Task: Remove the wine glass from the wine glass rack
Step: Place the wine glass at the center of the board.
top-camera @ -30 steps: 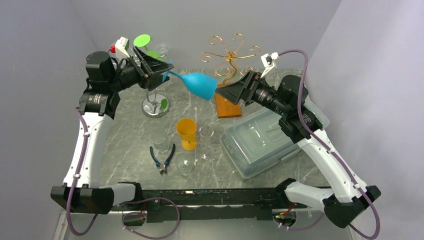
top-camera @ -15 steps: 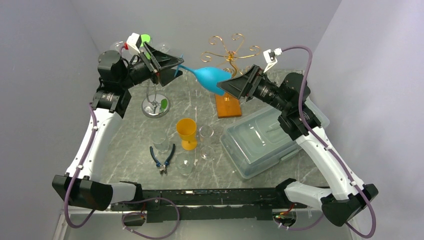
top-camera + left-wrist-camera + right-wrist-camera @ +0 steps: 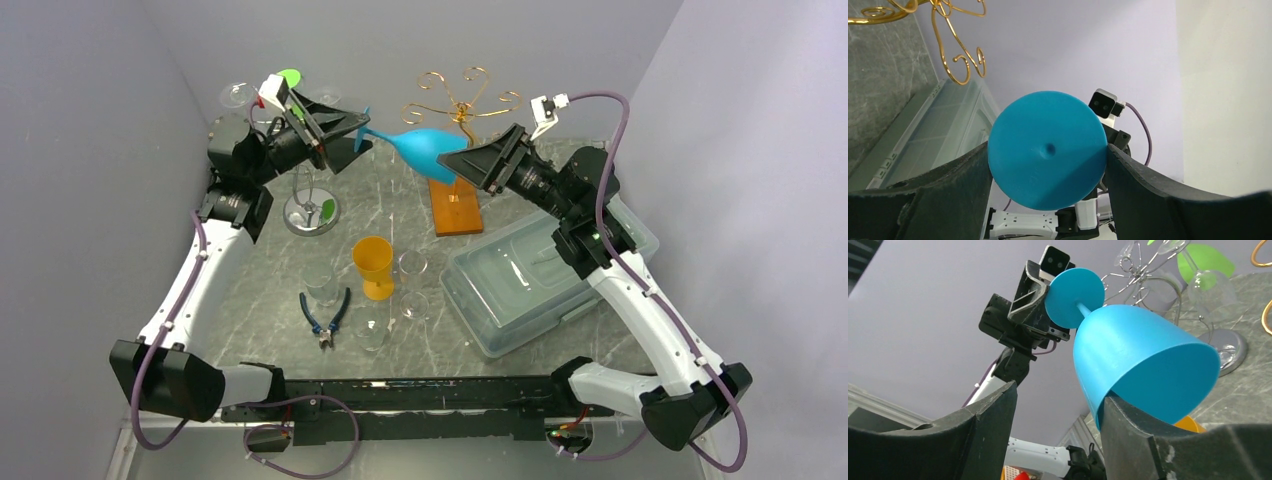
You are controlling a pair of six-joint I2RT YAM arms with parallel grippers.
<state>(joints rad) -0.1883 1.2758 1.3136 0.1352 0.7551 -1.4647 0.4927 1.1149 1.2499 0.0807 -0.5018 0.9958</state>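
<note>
While both arms reach toward each other above the marbled table (image 3: 260, 290), the top view shows the blue wine glass (image 3: 425, 152) lying on its side in mid-air. It is off the silver wine glass rack (image 3: 310, 210) at left and near the gold rack (image 3: 460, 100). The left gripper (image 3: 352, 135) is at its foot and the right gripper (image 3: 462, 163) at its bowl. An orange cup (image 3: 373, 265), pliers (image 3: 325, 315) and a clear lidded box (image 3: 520, 280) sit below.

From the left wrist, the glass's round foot fills the space between the dark fingers (image 3: 963, 180), its rim touching both, so this gripper is clamped on it.

From the right wrist, the bowl sits between spread fingers (image 3: 988, 420), touching one and apart from the other, so this gripper has no grip on it. A green glass (image 3: 1205, 260) hangs on the silver rack behind.
</note>
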